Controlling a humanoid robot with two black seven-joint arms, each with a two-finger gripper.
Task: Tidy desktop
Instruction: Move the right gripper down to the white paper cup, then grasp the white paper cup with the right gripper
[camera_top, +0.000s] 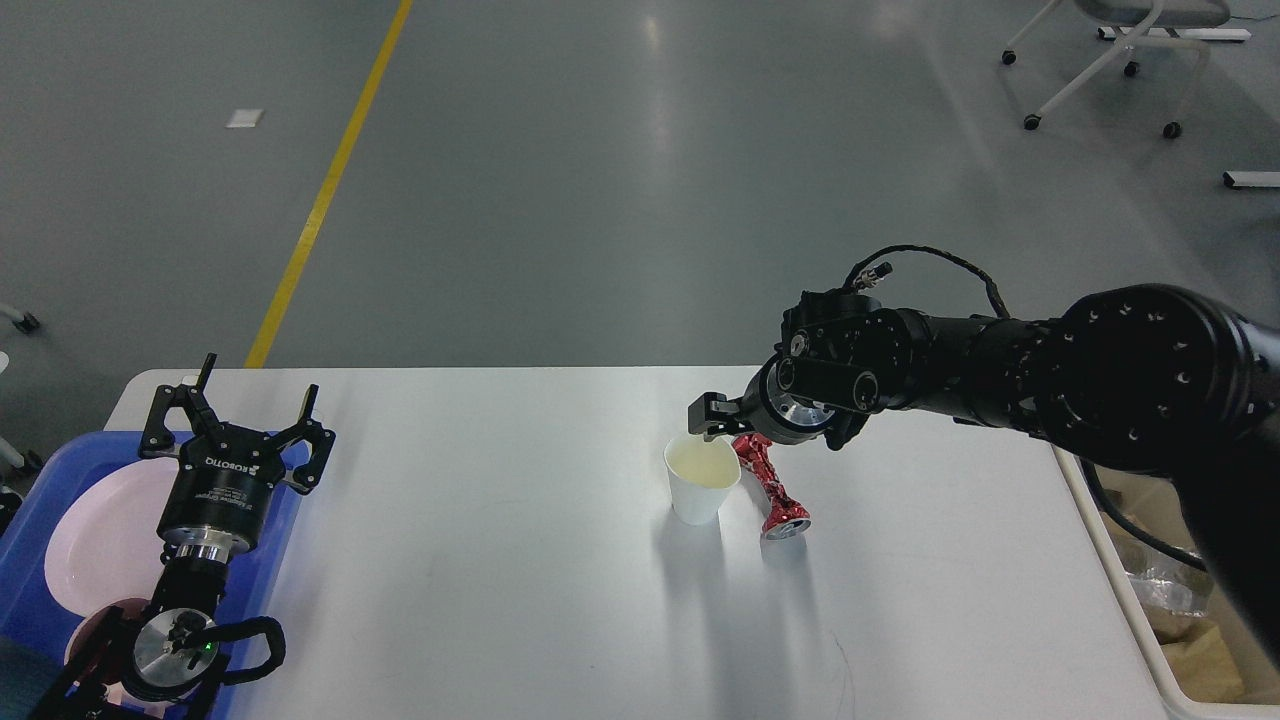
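The desktop (500, 560) is a wide white table. A white paper cup (702, 482) stands upright near its middle, and a crushed red can (773, 487) lies right beside it. My right gripper (708, 420) reaches in from the right and sits low at the cup's far rim, just above the can's far end. Its jaws are open and empty. My left gripper (258, 388) is open and empty over the blue tray's far right edge.
A blue tray (30, 500) holding a pink plate (95, 540) sits at the table's left end under my left arm. A cream bin (1125, 610) with paper and plastic trash stands off the right end, partly hidden by my right arm. An office chair (1100, 50) stands far back.
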